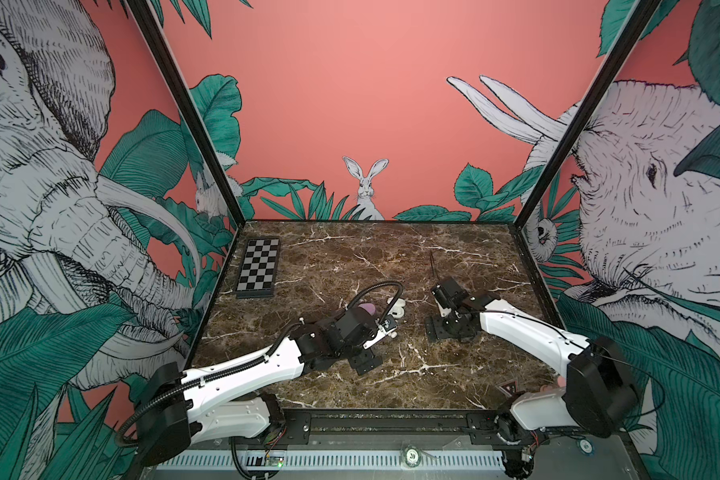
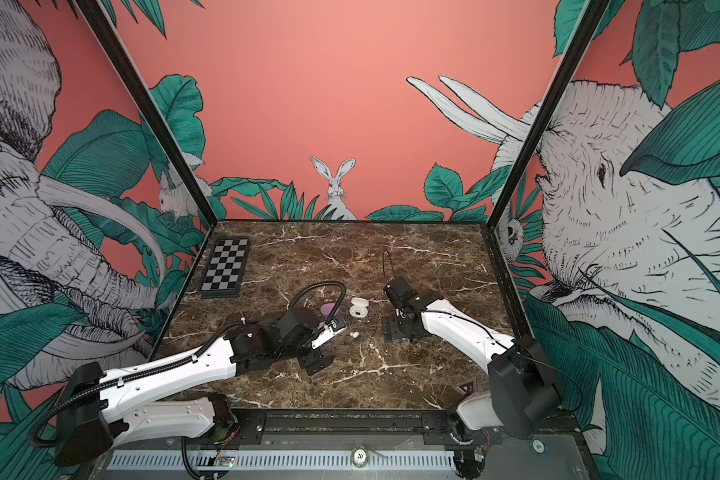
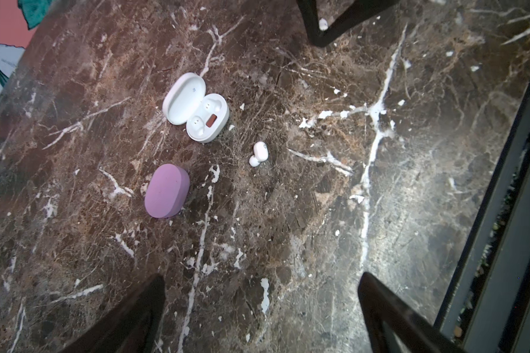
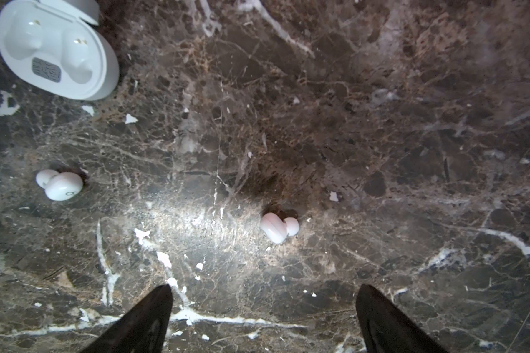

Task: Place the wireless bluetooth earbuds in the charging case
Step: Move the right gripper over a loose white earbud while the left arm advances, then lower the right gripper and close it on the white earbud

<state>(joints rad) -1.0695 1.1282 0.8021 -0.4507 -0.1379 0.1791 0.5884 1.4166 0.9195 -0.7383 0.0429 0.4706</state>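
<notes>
A white earbud [image 4: 60,185] lies loose on the brown marble tabletop [image 4: 380,122], near the open white charging case [image 4: 55,52], whose two sockets show empty. A second earbud [image 4: 279,227] rests farther from the case, ahead of the right gripper [image 4: 265,287], whose fingers stand apart and touch nothing. The left gripper [image 3: 262,276] hangs above the table, its fingers spread wide and holding nothing. A closed lilac case [image 3: 166,191] sits just beside the white one.
</notes>
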